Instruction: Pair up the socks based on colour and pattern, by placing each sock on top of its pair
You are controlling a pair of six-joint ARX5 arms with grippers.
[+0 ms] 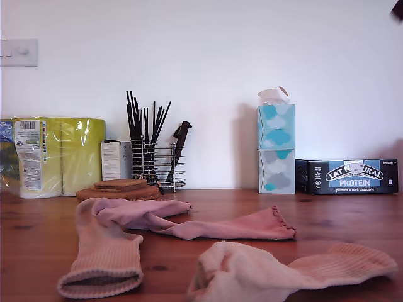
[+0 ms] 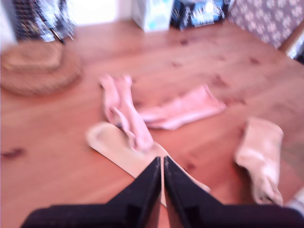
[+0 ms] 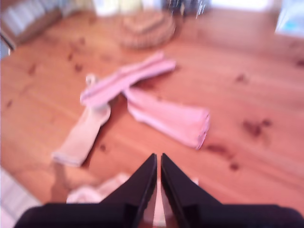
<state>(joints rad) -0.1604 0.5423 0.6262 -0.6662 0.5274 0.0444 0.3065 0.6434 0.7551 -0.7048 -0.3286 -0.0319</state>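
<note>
Holding the jaws of my first gripper (image 2: 162,160) clenched on nothing, hanging above the table (image 2: 47,166) over the near end of the first cream sock (image 2: 111,142). Holding the jaws of my second gripper (image 3: 158,156) pressed together too, empty, hovering over the second cream sock (image 3: 90,192), which is lying near and toward the exterior view's right. Seeing, farther out, the first pink sock (image 2: 128,111) draping across the far end of the first cream sock, and the second pink sock (image 2: 185,109) meeting it at one end and stretching toward the exterior view's right. Judging nothing paired yet: no sock resting squarely on its match, cream socks lying well apart, both stackings waiting. Getting the overhead layout and both sets of jaws only from the blurred wrist views; getting the ribbed and scalloped cuffs sharply only from the exterior view, which is showing only a blurred dark tip of one gripper.
</note>
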